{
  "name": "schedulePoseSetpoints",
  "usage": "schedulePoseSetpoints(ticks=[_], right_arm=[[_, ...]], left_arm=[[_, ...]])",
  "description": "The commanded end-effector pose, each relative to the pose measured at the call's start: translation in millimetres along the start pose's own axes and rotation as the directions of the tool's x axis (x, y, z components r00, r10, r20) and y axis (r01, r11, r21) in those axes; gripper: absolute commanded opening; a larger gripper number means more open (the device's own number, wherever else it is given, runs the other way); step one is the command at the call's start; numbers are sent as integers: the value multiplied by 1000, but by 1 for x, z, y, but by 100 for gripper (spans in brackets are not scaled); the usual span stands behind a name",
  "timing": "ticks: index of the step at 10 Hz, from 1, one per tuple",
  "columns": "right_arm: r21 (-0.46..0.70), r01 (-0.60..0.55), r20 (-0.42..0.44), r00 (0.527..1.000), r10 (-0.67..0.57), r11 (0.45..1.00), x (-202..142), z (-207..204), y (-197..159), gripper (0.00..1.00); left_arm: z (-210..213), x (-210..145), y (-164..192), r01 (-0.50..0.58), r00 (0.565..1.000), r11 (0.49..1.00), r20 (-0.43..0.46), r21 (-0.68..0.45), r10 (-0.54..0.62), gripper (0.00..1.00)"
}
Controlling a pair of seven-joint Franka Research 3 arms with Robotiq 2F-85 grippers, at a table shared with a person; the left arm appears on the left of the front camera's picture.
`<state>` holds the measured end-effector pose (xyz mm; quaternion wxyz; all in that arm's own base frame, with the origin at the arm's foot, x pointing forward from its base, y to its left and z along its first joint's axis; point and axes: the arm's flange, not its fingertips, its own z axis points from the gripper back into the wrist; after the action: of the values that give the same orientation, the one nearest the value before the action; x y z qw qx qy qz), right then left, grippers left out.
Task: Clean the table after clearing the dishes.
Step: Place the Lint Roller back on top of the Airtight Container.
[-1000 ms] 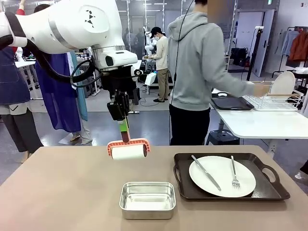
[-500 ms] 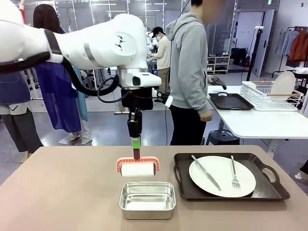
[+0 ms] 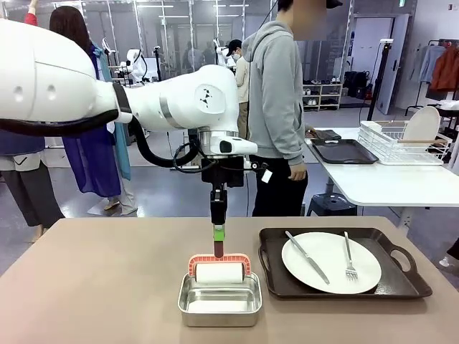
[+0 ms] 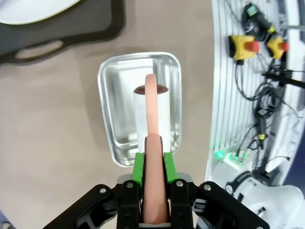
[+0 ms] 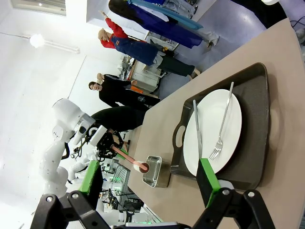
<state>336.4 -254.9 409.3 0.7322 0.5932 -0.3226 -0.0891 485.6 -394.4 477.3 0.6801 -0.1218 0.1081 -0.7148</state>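
Your left fingers (image 3: 218, 231) are clamped on the lint roller (image 3: 219, 272) handle, roll hanging just over the steel pan (image 3: 219, 308) beside the plate (image 3: 331, 261) on its tray (image 3: 401, 283) on the counter (image 3: 93, 287), right fingers (image 5: 208, 175) wide, empty; probably parking the roller, so lower, then release.

The floor (image 3: 154, 197) is grey. A white side table (image 3: 391, 188) (far right) holds a wire dish rack (image 3: 398, 147), clothes (image 3: 446, 68) hanging beyond.

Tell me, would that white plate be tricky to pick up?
Probably stiff and breakable: the plate looks like glazed ceramic. Its glossy, low rim seems slippery. The knife and fork lie loose on it, so tilting would likely slide them off.
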Motion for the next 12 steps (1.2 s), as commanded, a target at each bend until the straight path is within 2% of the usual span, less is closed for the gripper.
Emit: schedulePoseSetpoints(ticks=[1,3,6,9,10,11,12], right_arm=[[2,2,4,1000,-2,1000,0,0,4,100],[2,2,4,1000,-2,1000,0,0,4,100],[2,2,4,1000,-2,1000,0,0,4,100],[2,2,4,1000,-2,1000,0,0,4,100],[2,2,4,1000,-2,1000,0,0,4,100],[2,2,4,1000,-2,1000,0,0,4,100],[2,2,4,1000,-2,1000,0,0,4,100]], left_arm=[[-7,12,20,-3,999,1000,-43,-15,3,21],[-28,19,37,-12,996,1000,-91,-17,10,21],[-51,15,60,12,995,1000,-98,16,-11,21],[-66,12,77,-16,997,1000,-77,16,17,21],[-67,10,80,-16,998,1000,-55,15,16,41],[-66,8,79,-5,998,1000,-58,23,7,69],[-64,6,78,1,998,1000,-56,24,0,89]])
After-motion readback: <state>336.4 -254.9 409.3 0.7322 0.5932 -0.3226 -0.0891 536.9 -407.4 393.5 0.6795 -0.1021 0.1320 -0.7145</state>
